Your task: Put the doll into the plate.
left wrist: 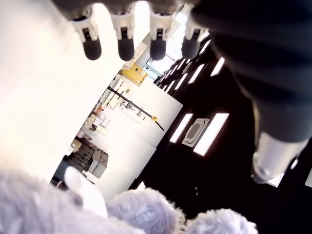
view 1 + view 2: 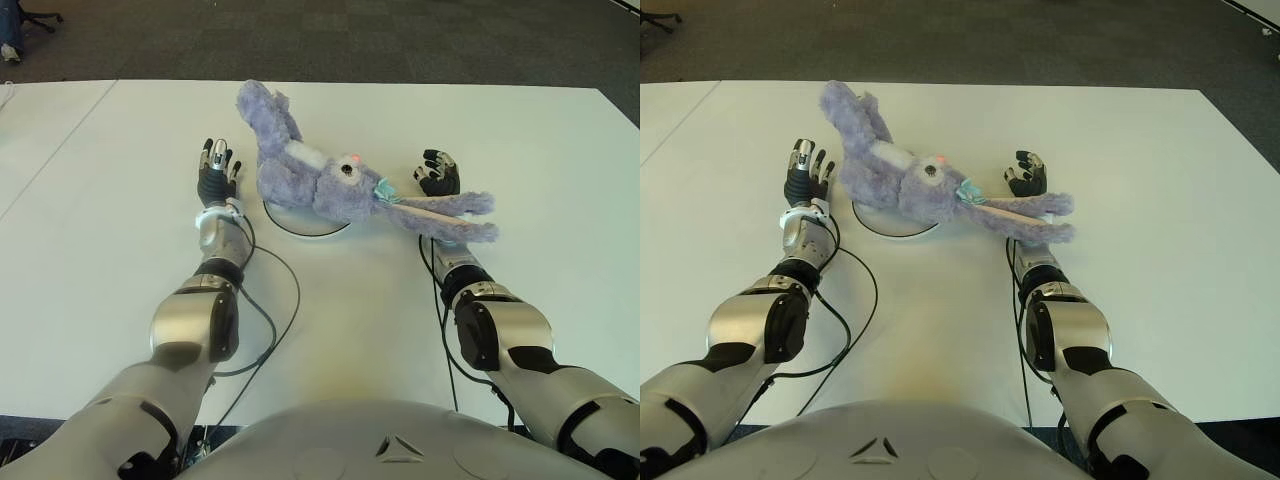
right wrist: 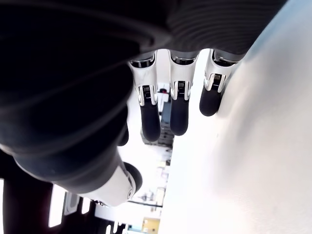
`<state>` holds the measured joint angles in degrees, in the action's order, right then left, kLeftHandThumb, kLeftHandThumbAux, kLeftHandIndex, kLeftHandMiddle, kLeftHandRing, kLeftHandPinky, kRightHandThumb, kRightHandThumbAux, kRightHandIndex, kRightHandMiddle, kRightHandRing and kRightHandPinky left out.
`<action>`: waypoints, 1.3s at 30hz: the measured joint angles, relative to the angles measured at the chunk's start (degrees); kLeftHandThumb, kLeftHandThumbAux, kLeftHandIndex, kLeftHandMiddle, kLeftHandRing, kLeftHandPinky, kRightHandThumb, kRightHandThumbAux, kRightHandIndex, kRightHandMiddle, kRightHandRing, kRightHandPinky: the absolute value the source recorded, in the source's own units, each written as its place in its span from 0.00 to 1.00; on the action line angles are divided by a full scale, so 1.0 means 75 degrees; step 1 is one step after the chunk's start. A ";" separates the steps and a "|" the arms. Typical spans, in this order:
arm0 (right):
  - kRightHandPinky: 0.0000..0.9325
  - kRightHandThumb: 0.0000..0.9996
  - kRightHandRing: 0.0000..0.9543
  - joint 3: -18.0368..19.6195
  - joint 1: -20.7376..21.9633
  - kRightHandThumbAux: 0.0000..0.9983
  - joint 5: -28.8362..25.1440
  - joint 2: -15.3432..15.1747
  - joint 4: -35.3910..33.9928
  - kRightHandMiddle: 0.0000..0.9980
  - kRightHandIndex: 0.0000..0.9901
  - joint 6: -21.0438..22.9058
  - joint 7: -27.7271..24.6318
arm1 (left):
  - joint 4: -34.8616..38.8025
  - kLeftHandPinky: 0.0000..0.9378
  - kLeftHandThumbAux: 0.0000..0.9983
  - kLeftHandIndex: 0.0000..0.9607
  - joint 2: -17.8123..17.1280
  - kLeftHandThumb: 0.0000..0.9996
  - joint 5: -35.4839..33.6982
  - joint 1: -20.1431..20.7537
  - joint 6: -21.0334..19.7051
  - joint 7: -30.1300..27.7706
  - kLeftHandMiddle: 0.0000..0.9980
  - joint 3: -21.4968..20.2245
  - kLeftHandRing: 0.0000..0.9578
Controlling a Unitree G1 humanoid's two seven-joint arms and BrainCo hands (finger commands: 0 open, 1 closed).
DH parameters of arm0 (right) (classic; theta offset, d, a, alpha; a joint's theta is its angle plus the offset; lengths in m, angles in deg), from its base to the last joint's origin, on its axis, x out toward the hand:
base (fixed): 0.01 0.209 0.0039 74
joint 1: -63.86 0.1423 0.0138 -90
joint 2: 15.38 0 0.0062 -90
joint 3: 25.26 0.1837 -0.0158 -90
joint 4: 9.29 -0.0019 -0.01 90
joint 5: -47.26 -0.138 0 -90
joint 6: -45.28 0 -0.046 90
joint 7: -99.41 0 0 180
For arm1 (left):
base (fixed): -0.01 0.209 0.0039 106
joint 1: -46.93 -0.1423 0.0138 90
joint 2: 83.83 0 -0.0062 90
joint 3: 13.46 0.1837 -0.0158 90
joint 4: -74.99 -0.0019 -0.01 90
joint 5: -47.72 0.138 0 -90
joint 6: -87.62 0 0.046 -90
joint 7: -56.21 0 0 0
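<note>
Silver-grey shells with black joint bands are covering both arms, black cables [image 2: 268, 322] are trailing off each forearm, the left hand [image 2: 216, 178] and right hand [image 2: 437, 172] are showing black palms and white finger segments ending in black rubber tips, and the grey torso [image 2: 330, 442] is carrying a small triangular mark.

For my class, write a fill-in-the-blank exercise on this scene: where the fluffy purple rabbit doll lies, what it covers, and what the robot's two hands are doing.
1. The fluffy purple rabbit doll lies across the round white ____, covering most of it.
2. Both lie on a table whose colour is ____.
3. The left hand shows beside the doll with its fingers ____, holding nothing.
4. The doll's long ears drape over the wrist of the ____ hand.

Missing words: plate; white; open; right
</note>
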<state>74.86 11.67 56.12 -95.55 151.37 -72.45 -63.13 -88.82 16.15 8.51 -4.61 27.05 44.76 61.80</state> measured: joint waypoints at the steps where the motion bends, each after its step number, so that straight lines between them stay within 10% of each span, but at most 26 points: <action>1: 0.15 0.65 0.19 0.0002 0.0000 0.86 0.0000 0.0000 0.0000 0.23 0.25 0.0000 -0.0003 | 0.0000 0.00 0.60 0.00 0.0030 0.00 0.0139 -0.0030 0.0000 0.0041 0.03 -0.0018 0.01; 39: 0.19 0.60 0.21 -0.0146 -0.0003 0.85 0.0042 -0.0017 0.0006 0.24 0.24 0.0001 0.0093 | 0.0091 0.09 0.62 0.02 0.0204 0.00 0.2788 -0.0102 -0.0236 0.0263 0.05 -0.0512 0.04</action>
<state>73.76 11.65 56.44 -95.68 151.42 -72.45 -62.43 -88.14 17.68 29.43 -5.38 25.28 46.73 57.96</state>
